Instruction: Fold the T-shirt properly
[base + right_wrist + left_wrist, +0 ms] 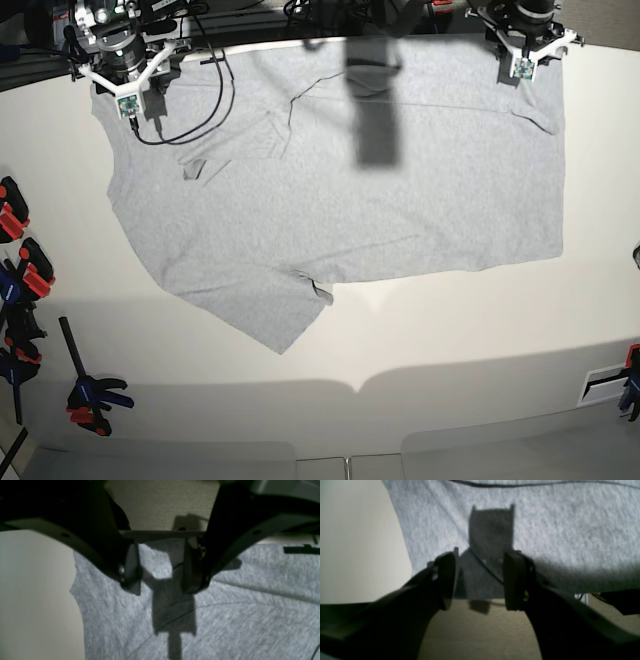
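The light grey T-shirt [340,190] lies spread on the white table [480,330], plain side up, with a sleeve pointing toward the near left. No lettering shows. My left gripper [522,68] hovers open and empty over the shirt's far right corner. In the left wrist view its fingers [447,580] stand apart above the shirt [545,530] at the table's edge. My right gripper [128,105] hovers open and empty over the far left corner. In the right wrist view its fingers [131,572] stand apart above the grey cloth [237,620].
Several red, black and blue clamps [20,260] lie along the table's left edge, and one more [630,390] lies at the right edge. A black cable [200,110] loops from the right arm over the shirt. Bare table [357,542] lies beside the shirt's corner.
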Controlling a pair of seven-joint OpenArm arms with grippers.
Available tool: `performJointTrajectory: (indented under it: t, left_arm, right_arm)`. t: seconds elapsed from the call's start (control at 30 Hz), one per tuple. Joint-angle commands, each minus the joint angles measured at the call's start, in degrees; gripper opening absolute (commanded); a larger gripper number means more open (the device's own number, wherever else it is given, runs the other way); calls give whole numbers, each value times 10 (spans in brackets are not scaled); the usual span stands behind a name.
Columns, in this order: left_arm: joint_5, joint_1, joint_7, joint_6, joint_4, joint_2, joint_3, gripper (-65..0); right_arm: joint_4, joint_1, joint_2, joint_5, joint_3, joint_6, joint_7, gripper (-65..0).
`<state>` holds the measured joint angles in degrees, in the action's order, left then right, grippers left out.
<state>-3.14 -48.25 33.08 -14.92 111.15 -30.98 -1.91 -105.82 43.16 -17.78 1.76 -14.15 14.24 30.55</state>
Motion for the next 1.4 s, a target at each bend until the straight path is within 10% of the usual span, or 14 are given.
performJointTrajectory:
  t: [0.0,0.6,0.8,1.07,1.37]
  left_arm:
    - [1,-4,2,0,6,-5,1,-362]
    - [32,-3,21,0,74,-5,1,-362]
    - [38,0,24,0,76,-2,1,-362]
    - [38,0,19,0,76,-2,1,-362]
    - [38,0,14,0,76,-2,1,-362]
  right_arm:
    - [0,7,-5,-15,-5,-1,24,-377]
    - [-283,7,-7,-84,-5,3,110,-376]
    - [-292,-13,-40,23,46,151,230,-371]
    - [-292,-25,-49,-43,210,234,66,-338]
    - [-266,-135,-61,-57,353,258,116,-390]
